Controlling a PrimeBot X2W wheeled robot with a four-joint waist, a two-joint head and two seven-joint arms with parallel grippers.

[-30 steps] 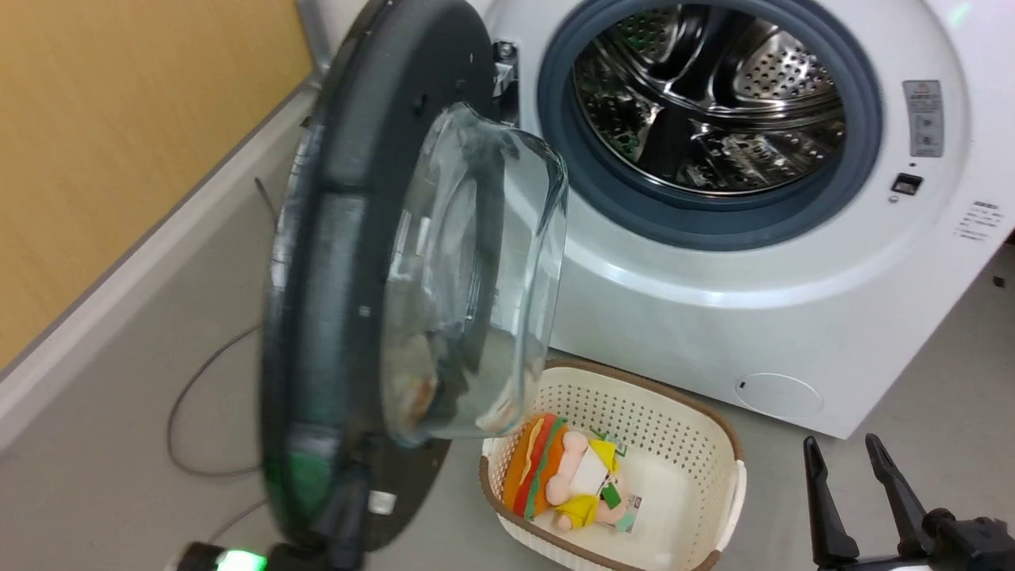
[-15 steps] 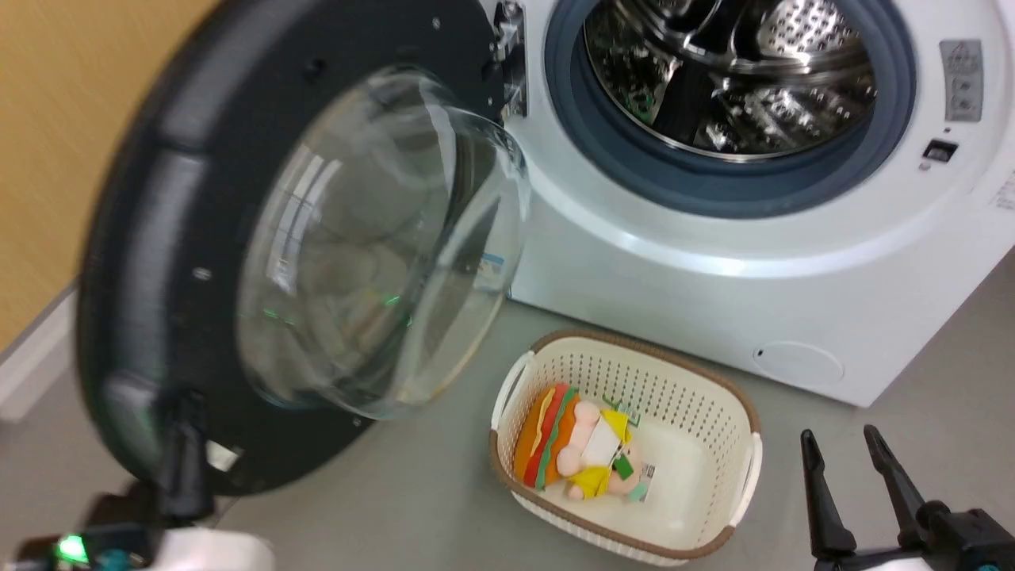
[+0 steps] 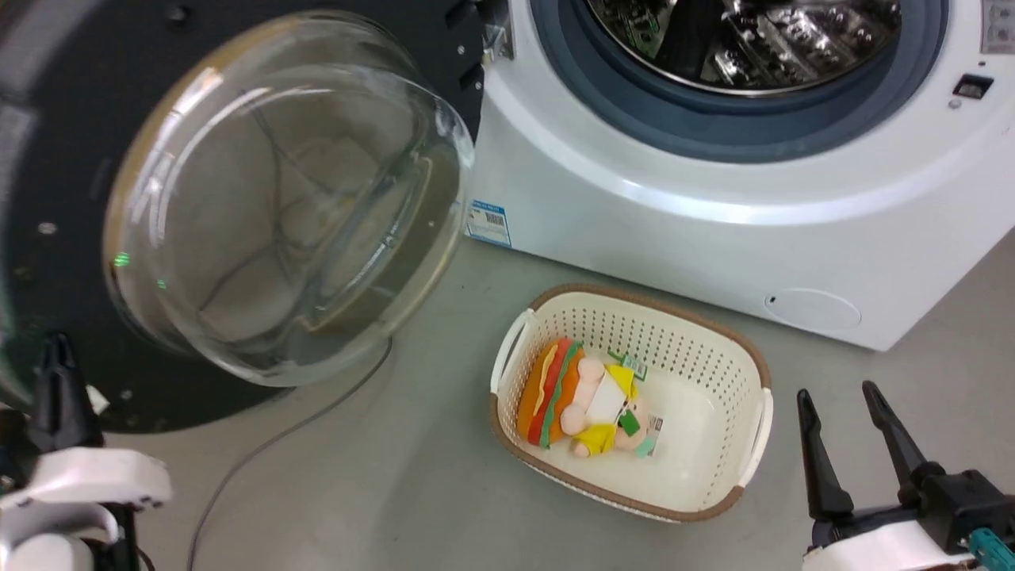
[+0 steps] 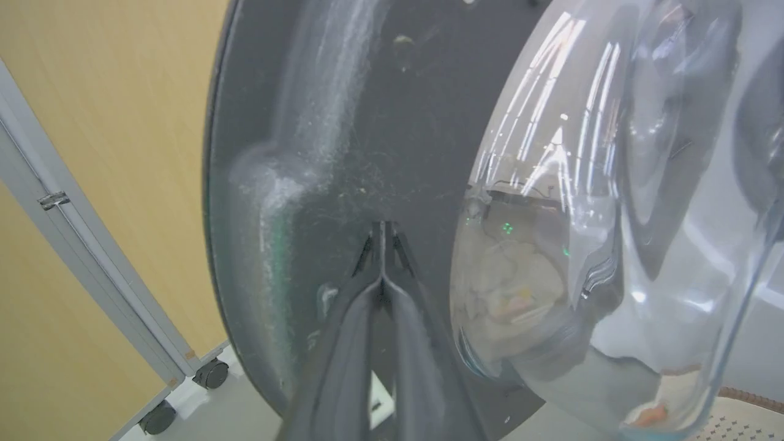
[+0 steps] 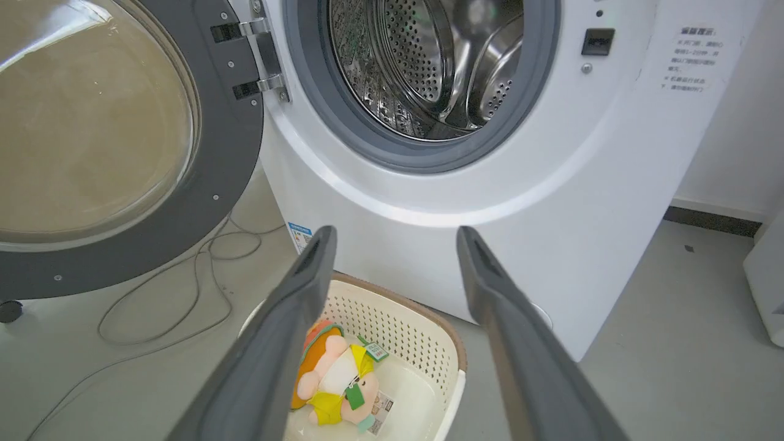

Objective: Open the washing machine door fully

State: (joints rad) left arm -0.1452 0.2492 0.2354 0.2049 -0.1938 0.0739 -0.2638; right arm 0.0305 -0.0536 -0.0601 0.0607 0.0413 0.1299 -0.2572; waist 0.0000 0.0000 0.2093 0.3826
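The washing machine door point(image 3: 47, 159) stands swung far out to the left of the machine, its clear glass bowl point(image 3: 285, 198) bulging toward me. In the right wrist view the door point(image 5: 226, 159) hangs on its metal hinge point(image 5: 263, 55) beside the steel drum opening point(image 5: 429, 67). My left gripper point(image 4: 381, 229) is shut, with its tips against the door's black inner face point(image 4: 367, 122), left of the glass. From the head it shows at the door's lower edge point(image 3: 55, 353). My right gripper point(image 3: 835, 390) is open and holds nothing, low on the right, away from the door.
A cream basket point(image 3: 745, 444) holding a plush toy point(image 3: 587, 404) sits on the floor before the machine, to the left of my right gripper point(image 5: 397, 233). A grey cable point(image 3: 285, 436) trails over the floor below the door. A wood panel on castors point(image 4: 211, 373) stands behind the door.
The door has swung much further open to the left, from edge-on to facing me. My left gripper went left with its lower edge. The head camera has shifted; the right gripper moved down a little.
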